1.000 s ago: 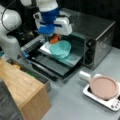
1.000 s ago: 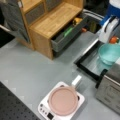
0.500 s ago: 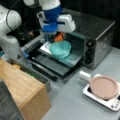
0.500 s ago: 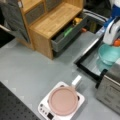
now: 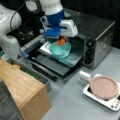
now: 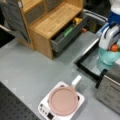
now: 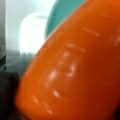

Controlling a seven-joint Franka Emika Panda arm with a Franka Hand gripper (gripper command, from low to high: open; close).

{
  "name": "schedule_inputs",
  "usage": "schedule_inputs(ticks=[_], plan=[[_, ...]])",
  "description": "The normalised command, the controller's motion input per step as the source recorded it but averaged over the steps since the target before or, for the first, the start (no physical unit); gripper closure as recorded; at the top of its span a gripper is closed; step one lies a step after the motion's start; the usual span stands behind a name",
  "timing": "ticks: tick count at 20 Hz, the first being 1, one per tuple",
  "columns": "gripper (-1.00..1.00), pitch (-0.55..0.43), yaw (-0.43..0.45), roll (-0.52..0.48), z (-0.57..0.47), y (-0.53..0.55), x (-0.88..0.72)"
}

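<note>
Tool: the tool is seen above the open oven door in both front views, closed around an orange carrot; little of the fingers themselves can be made out.
Carrot: it is held just over a teal bowl, at the bowl's far rim; whether it touches the bowl cannot be told.
Bowl: it is set on the tray resting on the oven door, in front of the toaster oven at the worktop's rear.
Long axis: in the wrist view the carrot is shown running diagonally, its blunt end low at the left; which way it is tilted cannot be settled from the front views.
Handling: judged from here, the grip is best kept firm and centred over the bowl.
Nearby: a pink pan on a white hotplate and a wooden drawer unit are kept well apart.
</note>
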Motion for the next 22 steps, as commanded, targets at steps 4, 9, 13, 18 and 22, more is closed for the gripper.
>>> schedule_inputs(ticks=[4, 9, 13, 18, 22], plan=[[1.0, -0.007, -0.169, 0.096, -0.24, 0.09, -0.09], [1.0, -0.08, -0.17, 0.063, -0.23, 0.06, -0.19], [1.0, -0.123, -0.159, 0.064, -0.3, 0.02, -0.31], [1.0, -0.158, -0.183, 0.099, -0.23, 0.01, -0.35], [-1.0, -0.178, -0.209, 0.121, -0.16, 0.03, -0.34]])
